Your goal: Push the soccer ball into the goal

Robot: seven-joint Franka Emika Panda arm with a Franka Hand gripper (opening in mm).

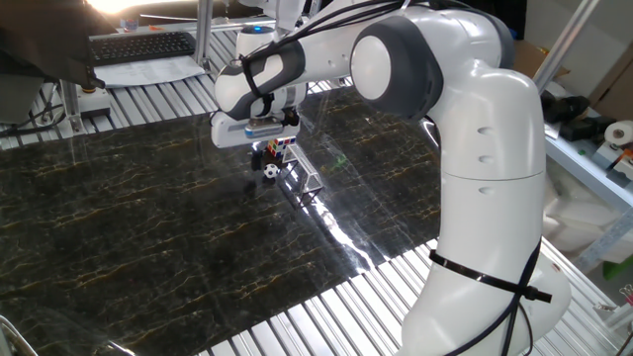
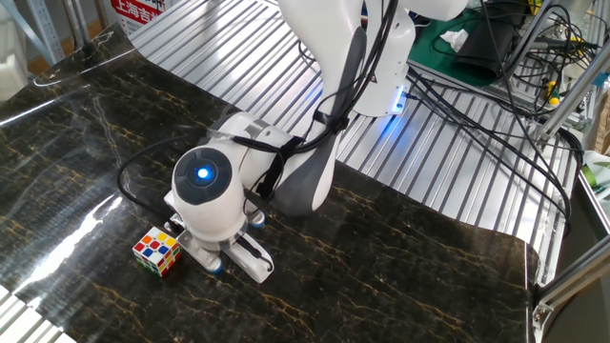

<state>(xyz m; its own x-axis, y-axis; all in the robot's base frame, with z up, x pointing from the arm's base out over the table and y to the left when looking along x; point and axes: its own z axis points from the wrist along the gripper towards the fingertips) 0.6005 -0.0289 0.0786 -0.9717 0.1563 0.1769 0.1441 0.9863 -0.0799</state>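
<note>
Bright overhead light, glare streaks on glossy mat point(image 1: 148, 237), sharp focus
</note>
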